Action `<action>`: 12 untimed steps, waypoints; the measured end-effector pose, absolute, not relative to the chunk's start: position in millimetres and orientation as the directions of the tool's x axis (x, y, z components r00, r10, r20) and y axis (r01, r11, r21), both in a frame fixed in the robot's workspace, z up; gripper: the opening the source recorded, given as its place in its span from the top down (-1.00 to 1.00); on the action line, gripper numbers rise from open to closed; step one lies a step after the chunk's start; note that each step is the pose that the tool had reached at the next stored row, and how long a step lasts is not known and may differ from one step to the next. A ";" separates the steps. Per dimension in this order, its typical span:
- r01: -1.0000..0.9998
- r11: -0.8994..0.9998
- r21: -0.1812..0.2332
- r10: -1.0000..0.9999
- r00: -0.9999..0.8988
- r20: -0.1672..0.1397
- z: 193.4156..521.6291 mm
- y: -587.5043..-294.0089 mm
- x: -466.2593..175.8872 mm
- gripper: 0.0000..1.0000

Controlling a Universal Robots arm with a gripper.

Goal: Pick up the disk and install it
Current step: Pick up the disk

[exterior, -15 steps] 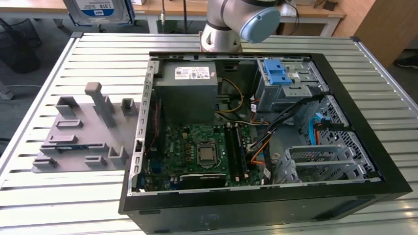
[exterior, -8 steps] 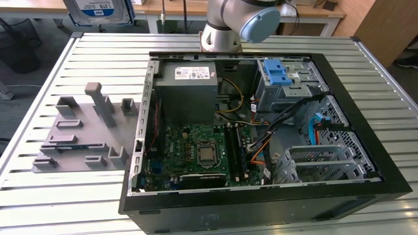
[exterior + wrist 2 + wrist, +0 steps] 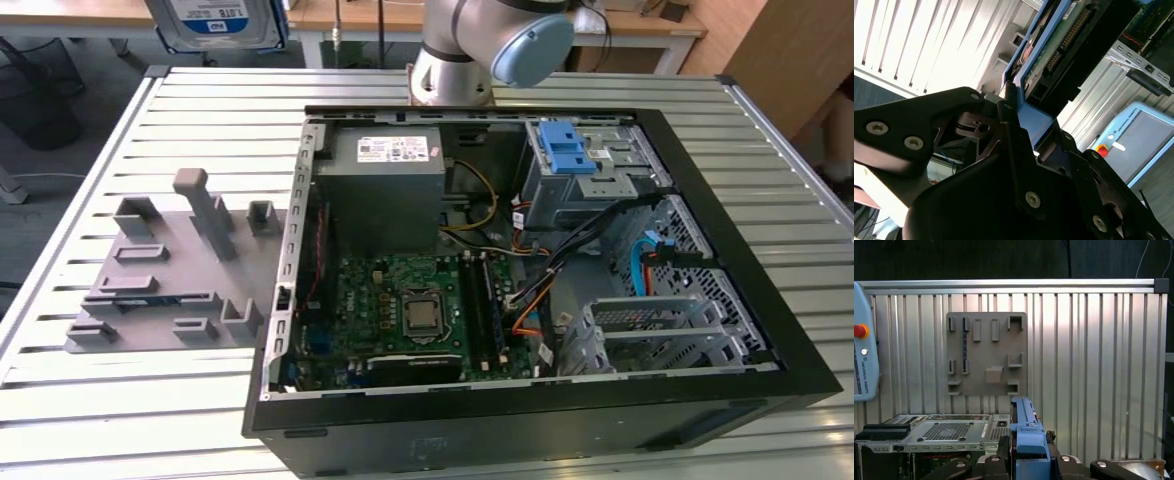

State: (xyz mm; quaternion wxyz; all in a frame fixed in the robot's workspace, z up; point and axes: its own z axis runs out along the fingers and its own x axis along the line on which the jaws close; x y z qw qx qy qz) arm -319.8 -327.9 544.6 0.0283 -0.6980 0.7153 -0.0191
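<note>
Black fingers sat closest in the second wrist view, pinched narrow on the blue-framed edge of the disk, whose green circuit side faced that camera. In the first wrist view the disk stood on edge in that grip, held high above the slatted worktop and apart from everything on it. In the exterior view its white-and-blue label showed at eleven o'clock from the open computer case. The arm rose at twelve o'clock of the case. A grey fixture plate lay on the worktop at nine o'clock of the case. Inside the case, the drive cage with its blue latch sat at one o'clock, the power-supply box at eleven.
</note>
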 end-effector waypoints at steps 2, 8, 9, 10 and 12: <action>-0.997 0.029 -0.067 -1.000 -0.028 -0.014 544.7 -327.9 -319.3 0.27; -0.998 0.029 -0.047 -1.000 -0.028 -0.013 544.7 -327.9 -315.6 0.27; -1.000 0.029 -0.008 -1.000 -0.029 -0.013 544.6 -327.9 -311.3 0.27; -1.000 0.029 0.000 -0.999 -0.029 -0.039 544.6 -328.0 -309.4 0.27; -1.000 0.029 0.000 -0.999 -0.029 -0.044 544.6 -328.0 -309.3 0.27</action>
